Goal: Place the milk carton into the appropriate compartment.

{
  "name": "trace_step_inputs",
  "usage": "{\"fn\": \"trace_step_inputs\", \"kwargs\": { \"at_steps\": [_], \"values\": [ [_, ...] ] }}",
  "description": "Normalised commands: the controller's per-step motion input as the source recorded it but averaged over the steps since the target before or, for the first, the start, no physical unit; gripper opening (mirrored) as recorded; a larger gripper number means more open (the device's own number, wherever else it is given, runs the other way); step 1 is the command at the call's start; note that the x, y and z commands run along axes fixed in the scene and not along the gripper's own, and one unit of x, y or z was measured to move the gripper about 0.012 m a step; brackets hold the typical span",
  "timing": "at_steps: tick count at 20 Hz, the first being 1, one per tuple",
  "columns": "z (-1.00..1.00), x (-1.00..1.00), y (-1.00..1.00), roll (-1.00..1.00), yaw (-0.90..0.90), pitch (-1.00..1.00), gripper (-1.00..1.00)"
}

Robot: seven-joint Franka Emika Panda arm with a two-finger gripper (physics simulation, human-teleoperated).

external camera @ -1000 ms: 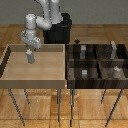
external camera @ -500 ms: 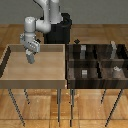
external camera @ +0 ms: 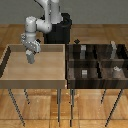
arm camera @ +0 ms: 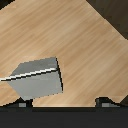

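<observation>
Arm (external camera: 44, 17) reaches over the light wood tray (external camera: 34, 83) on the exterior view's left. Fingers (external camera: 31, 58) hang low inside it, near the back-left corner. Wrist view: both tips show, set wide apart w/ nothing between them, so not holding anything.

Carton (arm camera: 40, 77) sits on the tray's wood floor, just beyond the fingertips and closer to one tip than the other. It's a grey box w/ a paler ridge line across it. Can't tell if it's upright or tipped. In the exterior view it shows as a small grey shape just under the fingers.

Dark bin (external camera: 95, 84) w/ compartments stands on the exterior view's right, just beside the tray. Front compartment nearest the tray holds a small grey cube (external camera: 85, 72). Back-right compartment has a taller pale slab (external camera: 114, 48). Other small grey bits are too blurry to ID.
</observation>
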Motion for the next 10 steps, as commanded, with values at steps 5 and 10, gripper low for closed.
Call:
{"fn": "trace_step_inputs", "kwargs": {
  "at_steps": [5,10],
  "values": [
    [0.0,0.0,0.2,0.0,0.0,0.0,1.0],
    [0.0,0.0,-0.2,0.0,0.0,0.0,1.0]
  ]
}}
